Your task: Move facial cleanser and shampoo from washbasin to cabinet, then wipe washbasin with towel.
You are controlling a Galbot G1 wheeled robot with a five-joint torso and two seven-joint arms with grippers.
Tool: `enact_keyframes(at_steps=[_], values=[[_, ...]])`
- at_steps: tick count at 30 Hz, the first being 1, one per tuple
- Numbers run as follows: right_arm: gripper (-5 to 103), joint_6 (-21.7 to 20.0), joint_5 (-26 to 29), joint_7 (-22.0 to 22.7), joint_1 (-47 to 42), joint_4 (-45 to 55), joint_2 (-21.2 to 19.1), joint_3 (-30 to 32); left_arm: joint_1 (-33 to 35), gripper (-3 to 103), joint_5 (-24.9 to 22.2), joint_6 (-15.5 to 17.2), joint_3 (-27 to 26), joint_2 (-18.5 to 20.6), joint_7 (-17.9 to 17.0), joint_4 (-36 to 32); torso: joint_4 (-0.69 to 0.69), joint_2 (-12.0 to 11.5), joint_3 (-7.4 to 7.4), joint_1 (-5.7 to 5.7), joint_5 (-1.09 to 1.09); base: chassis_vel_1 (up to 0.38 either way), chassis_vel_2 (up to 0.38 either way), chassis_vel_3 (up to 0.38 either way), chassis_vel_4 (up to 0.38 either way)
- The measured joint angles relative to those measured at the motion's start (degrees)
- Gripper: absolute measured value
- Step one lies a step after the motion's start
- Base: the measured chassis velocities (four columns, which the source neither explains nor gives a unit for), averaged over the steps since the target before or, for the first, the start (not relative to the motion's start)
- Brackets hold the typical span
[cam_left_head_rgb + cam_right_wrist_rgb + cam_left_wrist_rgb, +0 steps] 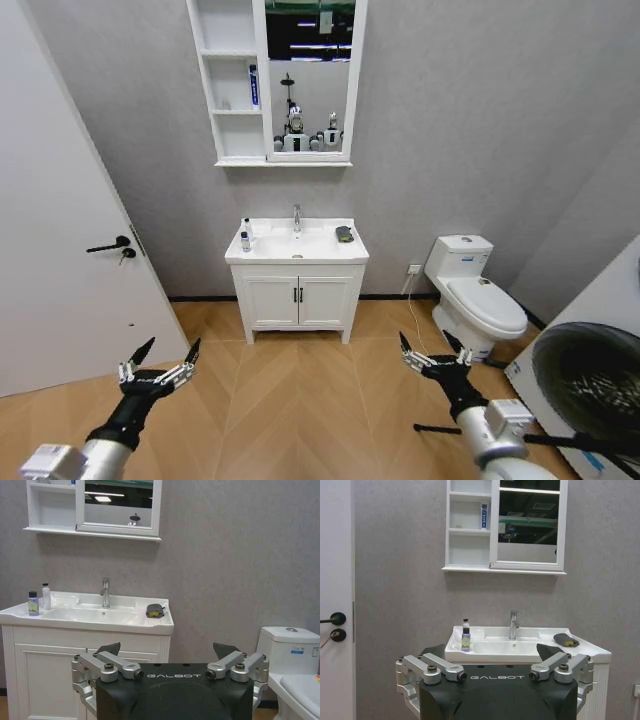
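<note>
Bottles (245, 236) tiny on washbasin (296, 247), labels unreadable.

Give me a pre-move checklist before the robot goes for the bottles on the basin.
1. Both bottles standing upright on the washbasin: ok. The purple-labelled bottle and the white bottle stand together on one end of the counter.
2. Towel on the opposite end of the counter, away from the bottles: ok.
3. Left gripper open and holding nothing: ok.
4. Right gripper open and holding nothing: ok.
5. Within reach of the basin: not ok. Both grippers hang over bare floor, well short of it.
6. Free shelf space in the cabinet: ok. One blue-and-white tube stands on the middle shelf; the rest looks bare.
</note>
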Motion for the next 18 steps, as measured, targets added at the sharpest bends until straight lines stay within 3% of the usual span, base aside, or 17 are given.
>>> enact_keyframes(at_steps=[18], values=[[100, 0.9, 0.2, 0.3, -0.1, 0.0, -0.8, 0.0, 1.1, 100, 0.9, 1.5, 0.3, -1.0, 0.4, -0.4, 0.01, 0.0, 0.00, 0.00, 0.00, 0.000, 0.000, 0.000, 0.000]])
